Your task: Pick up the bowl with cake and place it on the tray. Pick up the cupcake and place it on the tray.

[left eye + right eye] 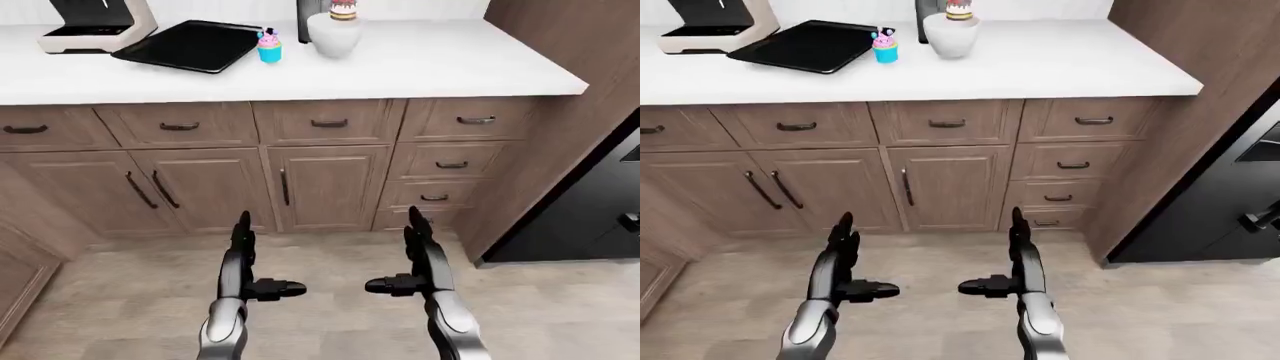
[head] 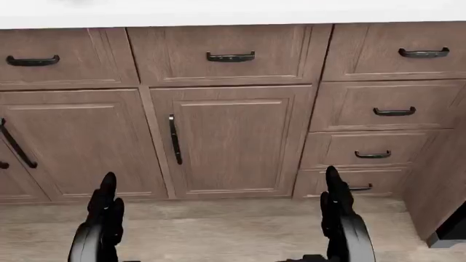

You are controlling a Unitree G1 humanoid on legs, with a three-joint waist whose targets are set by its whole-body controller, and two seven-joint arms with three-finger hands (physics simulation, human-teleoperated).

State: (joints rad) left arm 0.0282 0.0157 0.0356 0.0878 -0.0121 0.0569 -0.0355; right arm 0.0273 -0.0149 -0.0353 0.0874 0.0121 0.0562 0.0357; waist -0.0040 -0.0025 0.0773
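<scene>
A white bowl [image 1: 333,36] with a small cake [image 1: 343,9] on top stands on the white counter [image 1: 430,64] near the top of the left-eye view. Just left of it sits a cupcake [image 1: 269,46] in a blue cup with pink frosting. The black tray [image 1: 190,45] lies left of the cupcake. My left hand [image 1: 252,259] and right hand [image 1: 405,255] hang low over the floor, well below the counter, both open and holding nothing.
A white and black appliance [image 1: 95,24] stands at the counter's top left, beside the tray. Wooden drawers and cupboard doors [image 1: 320,187] run under the counter. A tall wood panel [image 1: 565,37] and a dark appliance [image 1: 600,202] close off the right side.
</scene>
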